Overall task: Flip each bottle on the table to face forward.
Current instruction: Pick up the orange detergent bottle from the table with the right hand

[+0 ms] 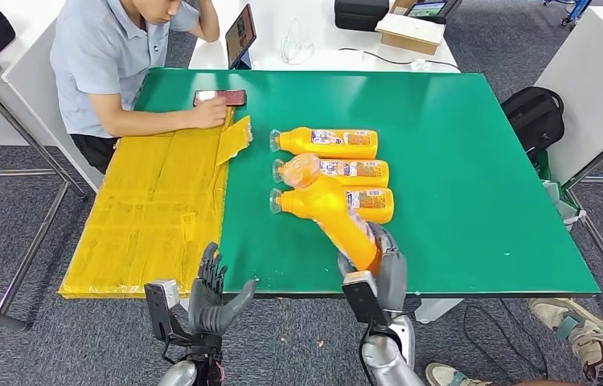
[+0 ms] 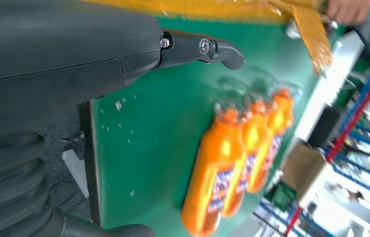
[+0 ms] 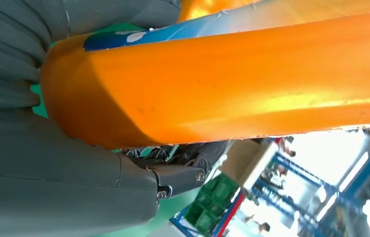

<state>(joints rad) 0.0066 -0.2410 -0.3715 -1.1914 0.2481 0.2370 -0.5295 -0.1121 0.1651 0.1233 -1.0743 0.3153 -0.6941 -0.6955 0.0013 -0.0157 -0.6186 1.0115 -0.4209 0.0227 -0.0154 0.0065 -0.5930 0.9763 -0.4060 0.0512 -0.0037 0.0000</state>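
Three orange bottles lie side by side on the green table (image 1: 475, 161), caps to the left: the far one (image 1: 326, 142), the middle one (image 1: 358, 171) and the near one (image 1: 375, 204). My right hand (image 1: 380, 261) grips the base of a fourth orange bottle (image 1: 330, 211), lifted and tilted over the near ones with its cap up and to the left. In the right wrist view this bottle (image 3: 232, 74) lies across my hand (image 3: 74, 182). My left hand (image 1: 214, 291) is raised open just in front of the table's front edge, holding nothing. The left wrist view shows the orange bottles (image 2: 222, 177) beyond its fingers (image 2: 212, 49).
A flattened yellow cardboard sheet (image 1: 153, 201) covers the table's left end. A seated person (image 1: 113, 56) leans on it by a phone (image 1: 219, 97). Behind stands a white table with a tablet (image 1: 240, 36). A black backpack (image 1: 533, 112) lies at the right, a shoe (image 1: 588, 330) at the near right.
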